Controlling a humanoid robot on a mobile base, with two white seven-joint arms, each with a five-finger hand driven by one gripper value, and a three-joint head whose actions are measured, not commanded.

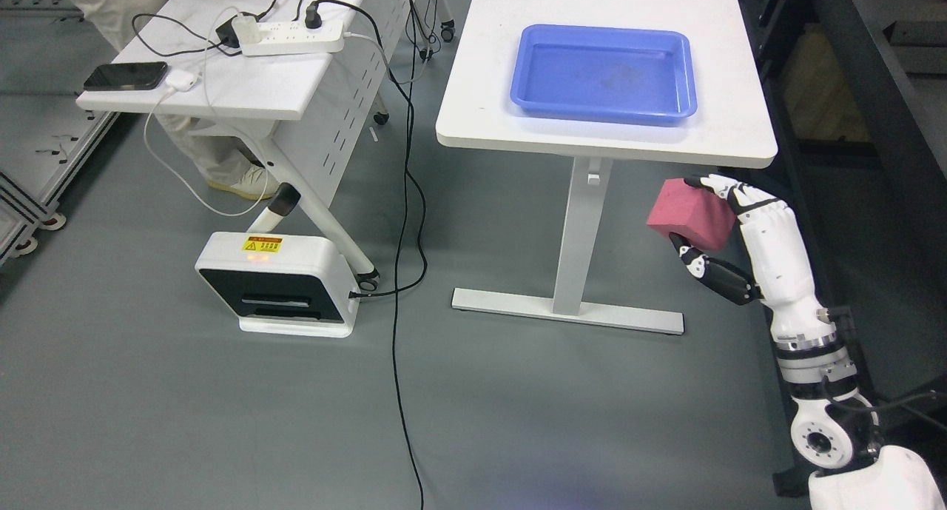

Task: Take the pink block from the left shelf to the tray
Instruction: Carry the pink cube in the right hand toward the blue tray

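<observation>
I see right white robot hand (729, 225) clasping pink foam block (690, 215), fingers above, thumb beneath; block below front edge of white surface (473, 118) carrying blue plastic tray (518, 88).

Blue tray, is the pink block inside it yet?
No, the blue tray holds nothing; the right hand grips the pink block below the table edge.

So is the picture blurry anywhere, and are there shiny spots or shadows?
In the head view, the picture is mostly sharp: the pink block in the right hand looks crisp. The blue tray shows a faint pale sheen inside, no harsh glare. The white table casts only a soft shadow on the grey floor; the light is even. A faint bluish glow shows at the bottom edge.
</observation>
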